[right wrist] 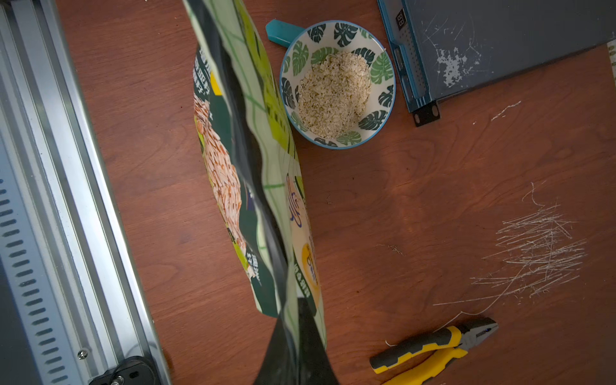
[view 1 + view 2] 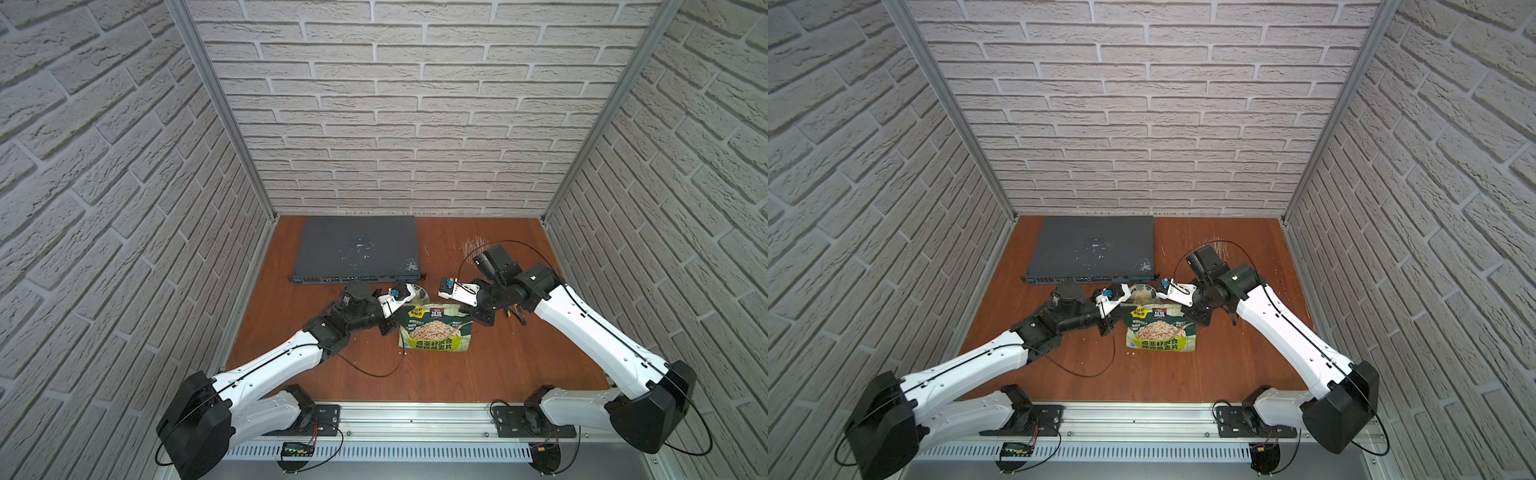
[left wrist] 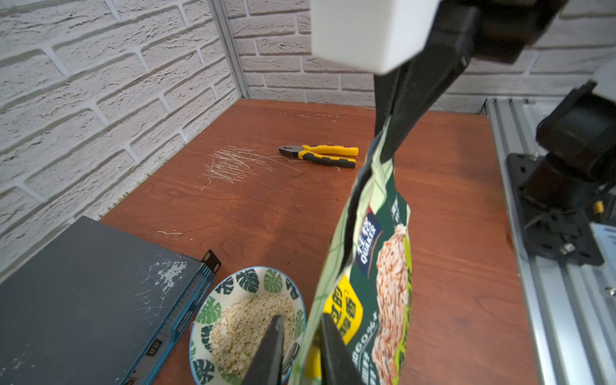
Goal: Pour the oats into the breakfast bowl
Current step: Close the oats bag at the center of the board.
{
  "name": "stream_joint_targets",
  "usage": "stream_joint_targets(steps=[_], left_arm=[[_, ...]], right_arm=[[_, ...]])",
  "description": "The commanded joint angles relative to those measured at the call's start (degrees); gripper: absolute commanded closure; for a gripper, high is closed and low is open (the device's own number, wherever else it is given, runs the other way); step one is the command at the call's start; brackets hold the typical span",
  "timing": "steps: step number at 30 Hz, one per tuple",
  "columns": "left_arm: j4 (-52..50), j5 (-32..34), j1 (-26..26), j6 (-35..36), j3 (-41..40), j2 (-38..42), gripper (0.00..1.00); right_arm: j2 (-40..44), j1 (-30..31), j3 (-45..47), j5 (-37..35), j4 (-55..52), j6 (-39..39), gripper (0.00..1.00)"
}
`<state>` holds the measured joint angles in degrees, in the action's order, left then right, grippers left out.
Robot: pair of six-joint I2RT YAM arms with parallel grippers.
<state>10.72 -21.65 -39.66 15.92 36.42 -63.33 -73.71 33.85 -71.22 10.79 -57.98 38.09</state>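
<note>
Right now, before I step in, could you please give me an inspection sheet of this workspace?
Surface: reddish wooden table, scratched patch near the back.
Job's things: oats pouch held by its top, beside the breakfast bowl; oats lie in the bowl.
Clutter: network switch at the back; pliers right of the pouch.
Grippers: left gripper open astride the pouch's edge; right gripper shut on the pouch's top.
Cables: black cable loops over the table, left of the pouch.
Surroundings: brick-pattern walls, aluminium rail in front.
</note>
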Motion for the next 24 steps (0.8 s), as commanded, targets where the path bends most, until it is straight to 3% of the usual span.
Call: stream_joint_targets(steps=[1, 3, 6, 8, 11, 17, 20, 22, 24], left_arm=[[3.8, -4.5, 0.2, 0.7, 2.9, -2.6, 0.64], [3.9, -6.3, -0.1, 0.8, 4.4, -4.8, 0.56], [3.9, -8.2, -0.4, 0.9, 5.7, -6.9, 0.56], [3.8, -8.6, -0.4, 0.8, 6.2, -7.5, 0.67], [3.8, -7.7, -0.5, 0.8, 5.9, -6.9, 1.0], [3.3, -4.3, 0.7, -0.4, 2.6, -3.1, 1.0], [3.2, -2.9, 1.5, -1.1, 0.2, -0.4, 0.75], [2.7, -2.2, 2.1, -1.4, -0.8, 0.8, 0.71], [2.4, -2.1, 2.5, -1.5, -1.5, 1.6, 0.75]], right_arm=[[1.7, -0.2, -0.9, 1.9, 0.7, 0.0, 0.97], [1.8, -0.2, -0.7, 2.2, 0.9, -0.1, 0.97], [1.9, -0.2, -0.4, 1.7, 0.9, -0.2, 0.97], [2.1, -0.2, -0.1, 1.2, 0.9, -0.3, 0.97], [2.4, -0.3, 0.4, 0.7, 0.8, -0.3, 0.97], [2.5, -1.8, 0.9, -1.4, 0.5, -0.1, 0.97], [2.6, -2.0, 0.5, -1.3, 0.6, -0.1, 0.97], [2.7, -2.0, 0.3, -0.2, 0.8, -0.1, 0.97], [2.6, -1.9, -0.1, 1.3, 1.0, -0.1, 0.97]])
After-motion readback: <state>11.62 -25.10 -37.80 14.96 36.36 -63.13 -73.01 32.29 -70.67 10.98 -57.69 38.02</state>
